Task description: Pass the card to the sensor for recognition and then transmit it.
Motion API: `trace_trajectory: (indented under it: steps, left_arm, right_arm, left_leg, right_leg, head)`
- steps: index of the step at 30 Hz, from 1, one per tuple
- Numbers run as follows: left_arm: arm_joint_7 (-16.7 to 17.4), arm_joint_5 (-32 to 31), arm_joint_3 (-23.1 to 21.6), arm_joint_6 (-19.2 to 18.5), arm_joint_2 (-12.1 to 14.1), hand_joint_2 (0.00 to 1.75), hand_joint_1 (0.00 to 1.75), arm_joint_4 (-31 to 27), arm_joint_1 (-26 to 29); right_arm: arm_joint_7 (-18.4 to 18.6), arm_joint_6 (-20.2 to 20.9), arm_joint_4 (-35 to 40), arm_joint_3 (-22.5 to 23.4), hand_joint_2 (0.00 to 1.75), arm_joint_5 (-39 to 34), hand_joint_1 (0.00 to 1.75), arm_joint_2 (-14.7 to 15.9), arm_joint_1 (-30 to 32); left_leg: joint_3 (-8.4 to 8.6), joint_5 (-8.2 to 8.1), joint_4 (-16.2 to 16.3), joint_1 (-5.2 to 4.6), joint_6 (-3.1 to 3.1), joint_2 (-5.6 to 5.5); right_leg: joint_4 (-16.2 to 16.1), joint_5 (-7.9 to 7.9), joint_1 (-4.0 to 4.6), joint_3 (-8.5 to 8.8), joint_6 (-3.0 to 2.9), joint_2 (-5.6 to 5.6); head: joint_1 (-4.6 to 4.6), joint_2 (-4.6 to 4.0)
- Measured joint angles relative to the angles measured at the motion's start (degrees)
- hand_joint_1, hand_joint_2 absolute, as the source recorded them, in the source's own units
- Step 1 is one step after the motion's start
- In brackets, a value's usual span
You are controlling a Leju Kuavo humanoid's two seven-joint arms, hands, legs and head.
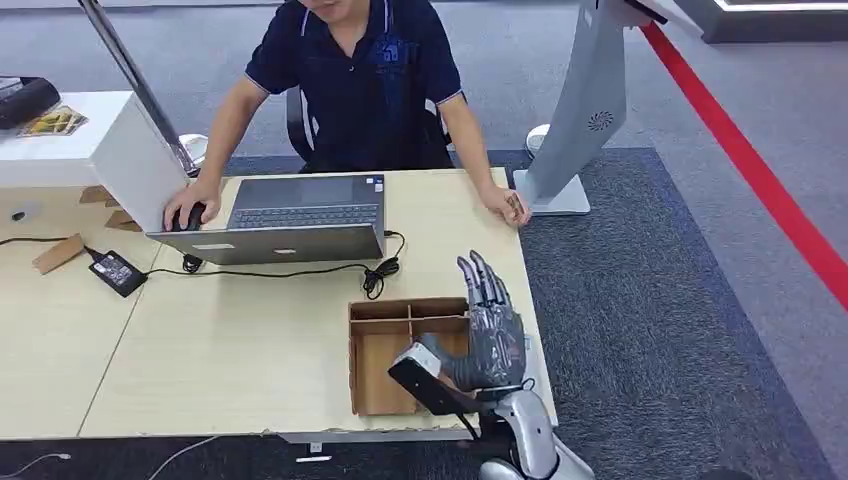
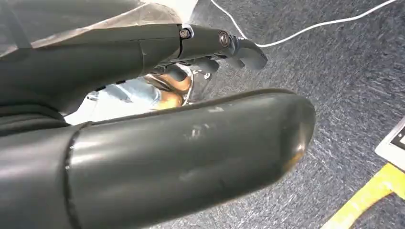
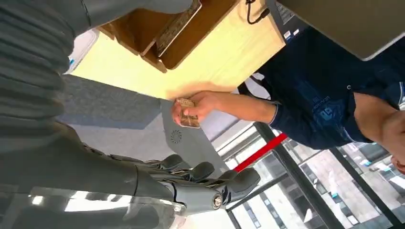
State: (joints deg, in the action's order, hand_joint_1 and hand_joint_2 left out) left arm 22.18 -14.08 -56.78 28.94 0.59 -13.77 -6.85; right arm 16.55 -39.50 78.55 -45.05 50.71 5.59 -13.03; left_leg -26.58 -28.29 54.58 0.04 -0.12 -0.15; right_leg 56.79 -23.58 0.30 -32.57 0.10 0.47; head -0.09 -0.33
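Observation:
My right hand (image 1: pixel 492 330) stands raised over the table's front right corner, fingers straight and apart, nothing in it; its fingers (image 3: pixel 210 183) appear in the right wrist view too. A seated person's hand (image 1: pixel 505 205) rests at the table's far right edge and holds a small brownish card (image 3: pixel 187 113). The card is well beyond my right hand. A grey sensor stand (image 1: pixel 590 110) rises from the floor just past that corner. My left hand (image 2: pixel 224 45) hangs over the carpet, holding nothing, fingers loosely extended.
An open cardboard box (image 1: pixel 375 360) with dividers sits just left of my right hand. A laptop (image 1: pixel 290 215), its cable (image 1: pixel 375 275) and a black power brick (image 1: pixel 118 272) lie farther back. The person's other hand (image 1: pixel 188 212) rests on a mouse. A red floor line (image 1: pixel 760 180) runs at the right.

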Motion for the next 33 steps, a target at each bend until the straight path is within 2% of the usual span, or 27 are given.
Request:
trace_trajectory:
  steps: [17,33]
  left_arm:
    - [0.2,0.3,0.0,0.4,0.0,0.00,0.00,0.0,0.0]
    - [-0.2,-0.3,0.0,0.5,0.0,0.00,0.00,0.0,0.0]
  right_arm:
    - [1.4,0.0,-3.6,0.1,1.75,-1.3,0.00,0.1,-0.4]
    - [1.9,0.0,-6.7,2.4,1.75,0.1,0.00,1.2,-1.5]
  left_leg:
    - [-0.01,0.00,0.0,0.00,0.00,0.00]
    - [0.00,0.00,0.0,0.00,0.00,0.00]
  right_leg:
    - [0.0,0.00,0.00,-0.01,0.00,0.00]
    - [0.0,0.00,0.00,-0.01,0.00,0.00]
  head:
    - [0.00,0.02]
    - [0.00,0.00]
